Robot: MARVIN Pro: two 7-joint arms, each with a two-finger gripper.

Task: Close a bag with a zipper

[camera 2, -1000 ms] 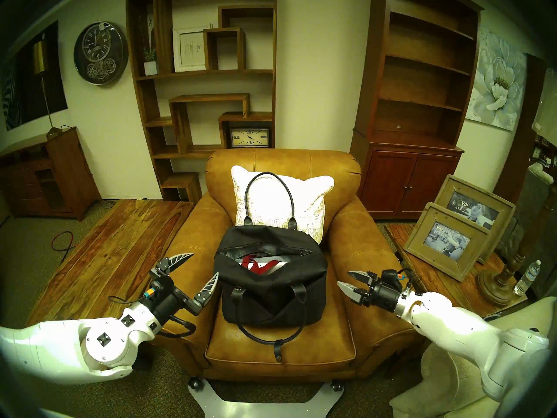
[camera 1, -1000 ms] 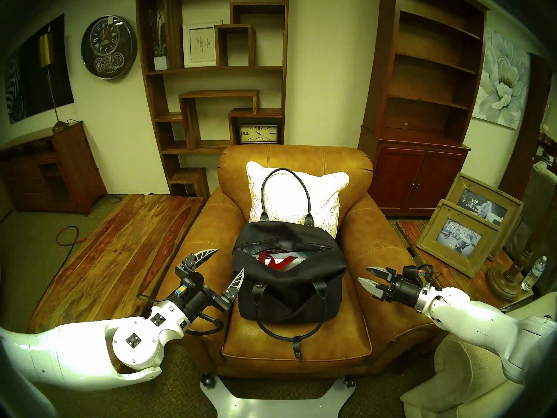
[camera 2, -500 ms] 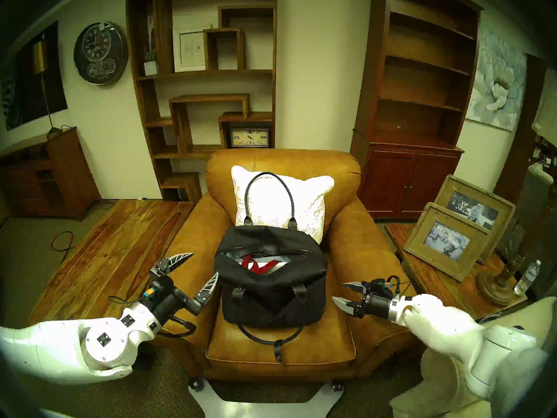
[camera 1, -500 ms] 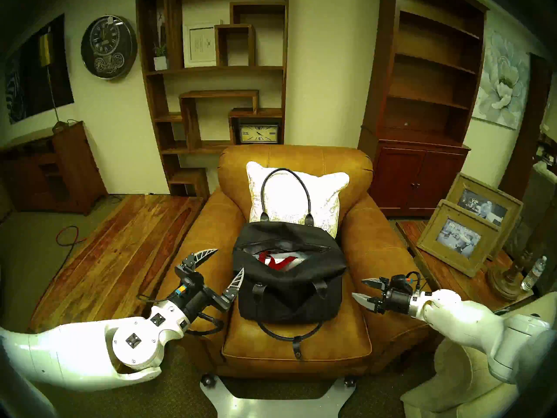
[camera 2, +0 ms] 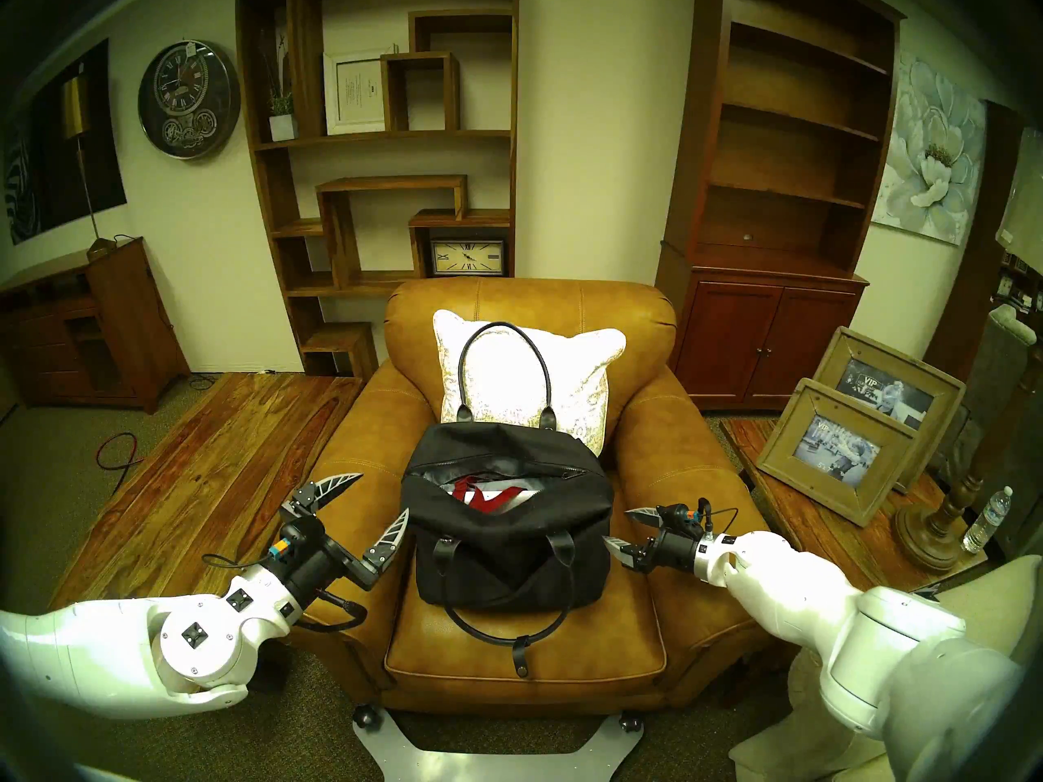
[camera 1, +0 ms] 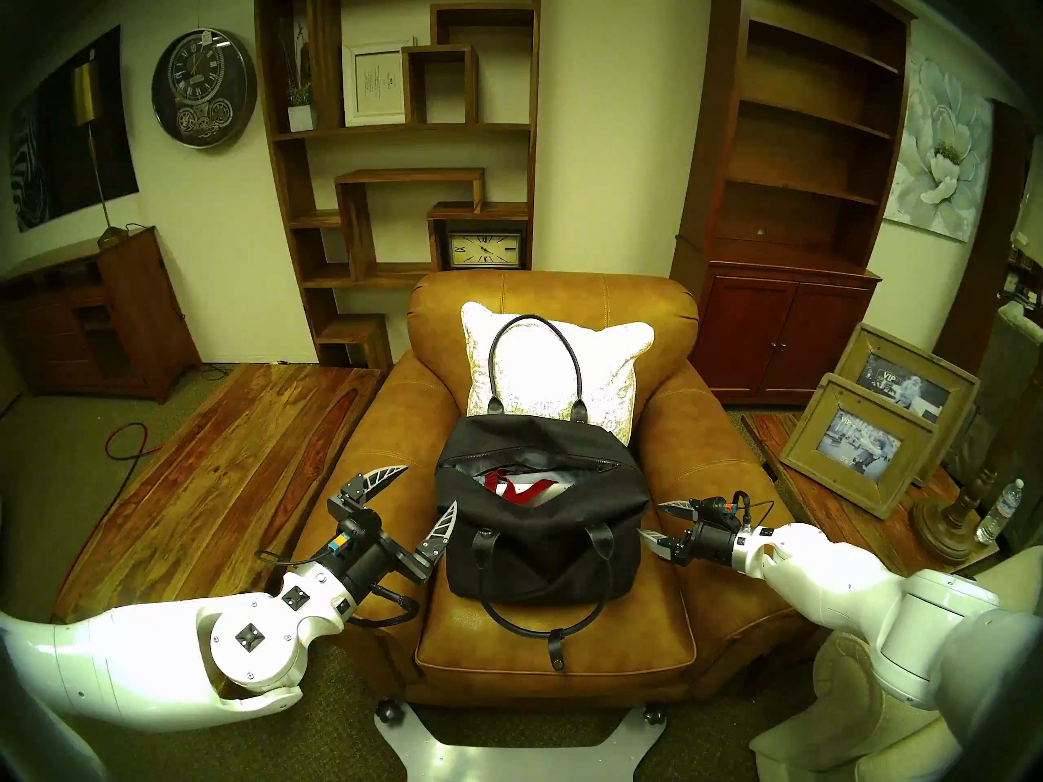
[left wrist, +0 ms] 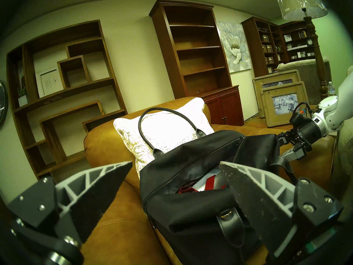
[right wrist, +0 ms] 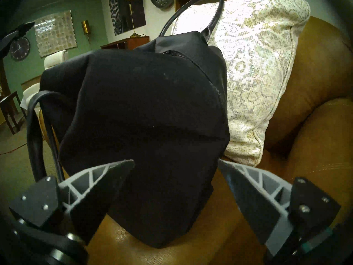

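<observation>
a furniture showroom set up as a living room: a price tag hangs on the wall clock (camera 1: 204,84), the lampshade (left wrist: 300,4) keeps its plastic wrap, the tall bookcase (camera 1: 801,143) stands empty, and stock photos fill the picture frames (camera 1: 869,442)

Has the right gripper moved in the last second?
Yes. The right gripper moved left toward the bag, off the armrest, nearly reaching the bag's end.
</observation>
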